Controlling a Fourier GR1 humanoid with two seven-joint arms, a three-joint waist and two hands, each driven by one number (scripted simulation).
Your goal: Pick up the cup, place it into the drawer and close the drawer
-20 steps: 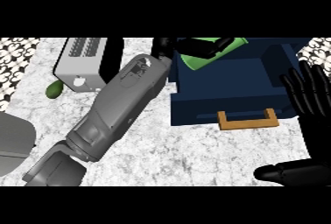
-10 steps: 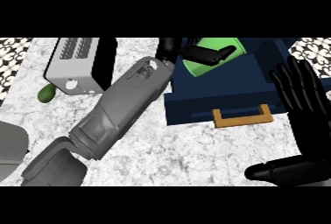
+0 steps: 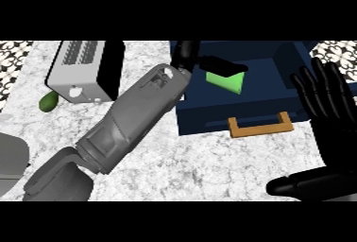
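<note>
**A:** Only 1 view to go on, the head one looking down. Compared with a second ago the left arm has pushed further out over the open dark-blue drawer (image 3: pixel 209 113), and the bright green cup (image 3: pixel 228 80) has come with it. Back then it was up near the drawer's back edge, only partly hidden behind the fingers. Now less green shows, and it sits over the drawer's inside.

**B:** So is it in or not?

**A:** Over it for sure, and I'd guess the drop-off step is nearly done. Whether the cup's bottom touches the drawer floor, I can't tell from this angle. The black left hand (image 3: pixel 199 59) is curled round the cup's upper part, so it hasn't let go. It looks tilted too, narrow end pointing down.

**B:** What about the other hand?

**A:** The black right hand (image 3: pixel 324 97) is at the right edge, fingers straight and spread, pointing up, holding nothing. It's just resting beside the drawer's right side. The drawer's tan wooden handle (image 3: pixel 259 126) is on the front, near that hand, untouched.

**B:** So closing is still to come.

**A:** Yep, the drawer is pulled right out. The release comes first, then the arm has to clear out before anyone can shove the front in.

**B:** Anything else on the counter?

**A:** A silver toaster (image 3: pixel 82 71) at the upper left with a small green thing (image 3: pixel 49 100) beside it, both well apart from the drawer. All of it sits on the white speckled marble counter (image 3: pixel 202 163).
</note>
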